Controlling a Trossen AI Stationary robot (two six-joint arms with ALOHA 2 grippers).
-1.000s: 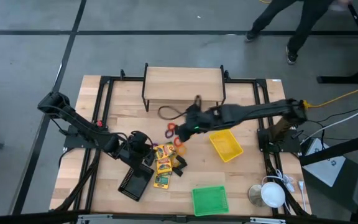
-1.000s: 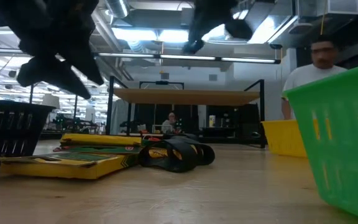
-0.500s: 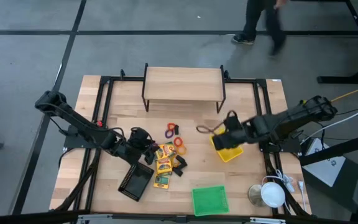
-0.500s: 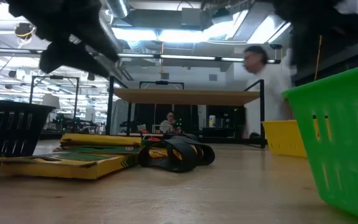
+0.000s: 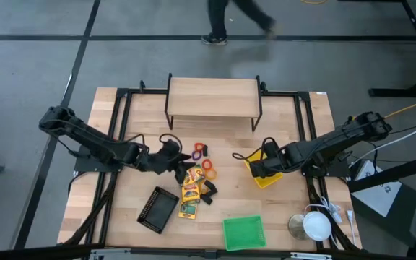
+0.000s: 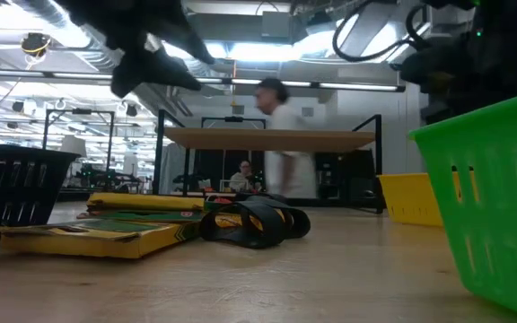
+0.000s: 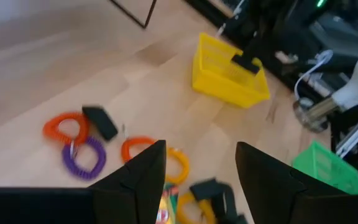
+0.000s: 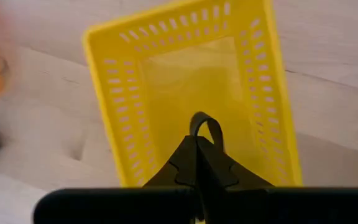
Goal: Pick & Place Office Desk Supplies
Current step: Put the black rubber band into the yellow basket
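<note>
1. I see the wooden desk [image 5: 295, 119] carrying everything, with a raised wooden shelf [image 5: 213, 96] at its far edge, well beyond both sets of fingers.
2. My left gripper [image 5: 176, 155] hangs over the middle of the desk, its fingers [image 7: 143, 180] partly open and holding nothing.
3. My right gripper [image 5: 254, 168] sits over the yellow bin [image 5: 266, 175], fingers [image 8: 197, 163] pressed together; a thin dark loop [image 8: 206, 126] stands up right at their tips, inside the bin.
4. The green bin [image 5: 243, 232] stands at the near edge, well apart from both sets of fingers.
5. The black mesh tray [image 5: 157, 209] lies nearer the desk's front than my left fingers.
6. The yellow printed boxes [image 5: 188, 189] lie in a pile just in front of the left fingers; I can't read the print on them.
7. The black strap loops lie touching the boxes, on the side toward the right fingers.
8. The rings are spread just past the left fingertips: an orange ring [image 7: 65, 127] touching a purple ring [image 7: 84, 157], then another orange ring [image 7: 135, 148] beside a yellow ring [image 7: 178, 163]. A black clip [image 7: 99, 121] rests against the first orange ring.
9. A person [image 6: 285, 139] shows beyond the desk.
</note>
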